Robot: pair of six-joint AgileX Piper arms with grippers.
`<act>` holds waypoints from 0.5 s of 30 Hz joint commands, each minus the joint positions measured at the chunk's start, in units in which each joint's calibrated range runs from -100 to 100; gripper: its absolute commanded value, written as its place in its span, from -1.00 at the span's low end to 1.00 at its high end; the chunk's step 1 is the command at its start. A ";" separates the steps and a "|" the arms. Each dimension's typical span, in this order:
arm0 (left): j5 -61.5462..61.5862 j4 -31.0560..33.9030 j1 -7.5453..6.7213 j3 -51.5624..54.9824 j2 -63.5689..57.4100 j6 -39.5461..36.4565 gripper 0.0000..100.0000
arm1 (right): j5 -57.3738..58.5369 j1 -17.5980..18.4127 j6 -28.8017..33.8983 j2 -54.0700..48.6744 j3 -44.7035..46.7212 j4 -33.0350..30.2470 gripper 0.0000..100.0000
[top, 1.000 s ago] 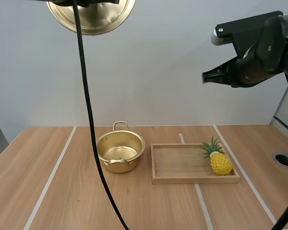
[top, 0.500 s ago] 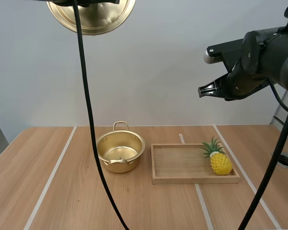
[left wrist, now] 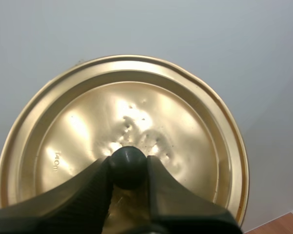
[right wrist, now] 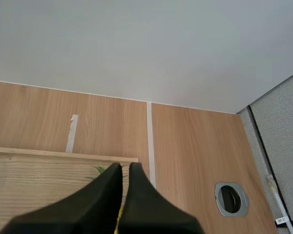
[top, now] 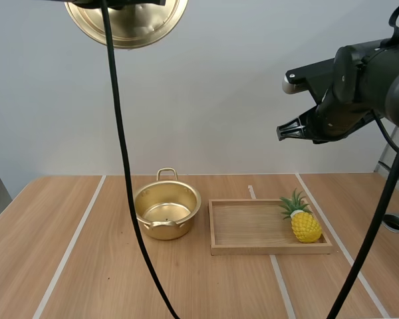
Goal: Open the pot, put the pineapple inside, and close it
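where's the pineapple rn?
High view: the yellow pineapple with green leaves sits at the right end of the shallow wooden tray, which lies right of the open golden metal pot.

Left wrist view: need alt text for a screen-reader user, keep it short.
The left gripper pinches the black knob of the gold pot lid between its two fingertips. The lid's round, slightly dented top faces the camera.
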 commanded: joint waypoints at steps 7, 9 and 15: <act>-1.31 -0.45 -0.12 -0.51 -0.10 -0.53 -1.00 | 0.34 -0.05 -0.93 -0.23 -0.61 -4.96 1.00; -1.31 -0.45 -0.12 -0.51 -0.10 -0.53 -1.00 | 1.76 -0.05 -0.93 -0.23 -0.61 -4.96 1.00; -1.31 -0.45 -0.12 -0.51 -0.10 -0.53 -1.00 | 2.82 -0.05 -0.93 0.06 1.99 -0.90 1.00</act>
